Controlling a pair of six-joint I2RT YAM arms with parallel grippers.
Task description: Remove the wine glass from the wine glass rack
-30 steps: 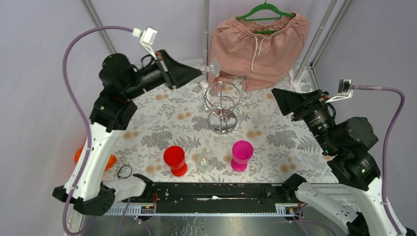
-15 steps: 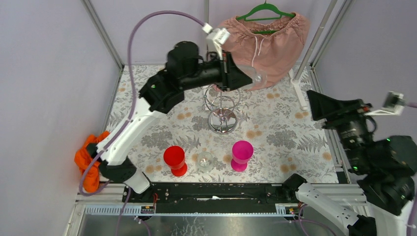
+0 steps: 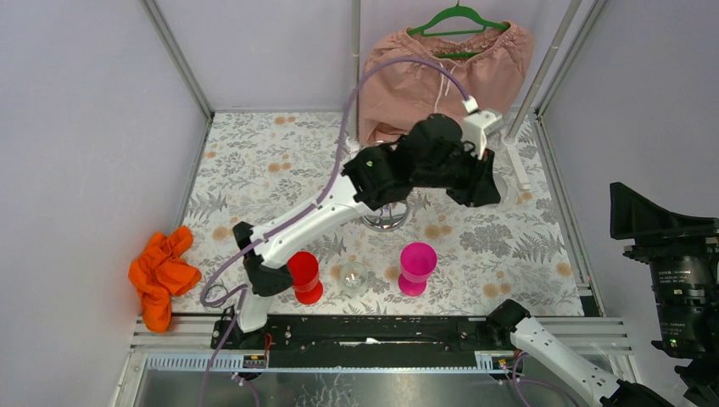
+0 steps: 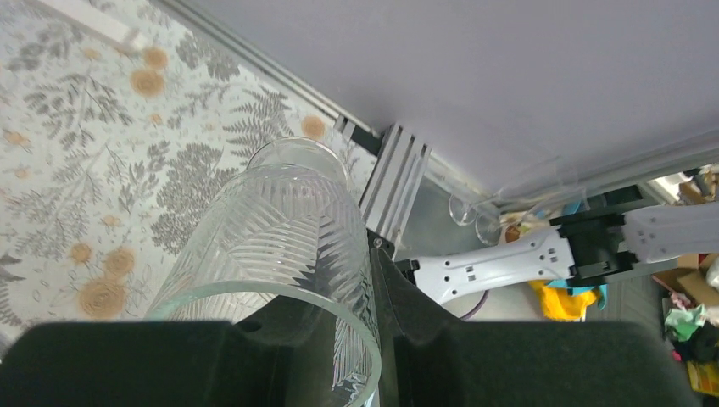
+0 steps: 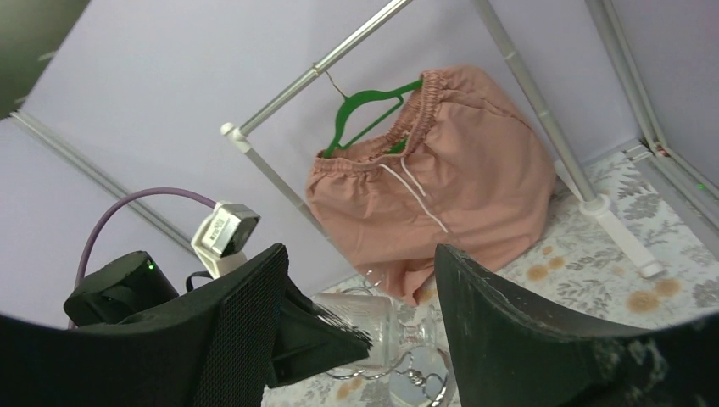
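The wine glass [image 4: 280, 246] is clear with a cut leaf pattern. It lies on its side between the black fingers of my left gripper [image 4: 288, 339], which is shut on its bowl. From above, the left gripper [image 3: 479, 182] hangs just right of the wine glass rack [image 3: 381, 222], whose top ring the arm hides. The right wrist view shows the glass [image 5: 377, 326] held beside the chrome rack wires [image 5: 415, 377]. My right gripper [image 3: 619, 212] stands open and empty at the far right edge.
A red cup [image 3: 302, 275], a small clear glass [image 3: 353, 275] and a pink cup [image 3: 417, 267] stand in a row near the front. Orange cloth [image 3: 159, 271] lies at the left. Pink shorts [image 3: 441, 68] hang on a green hanger at the back.
The left arm has swung from the back left over the rack to its right side, carrying the glass. The right arm has drawn back to the right edge.
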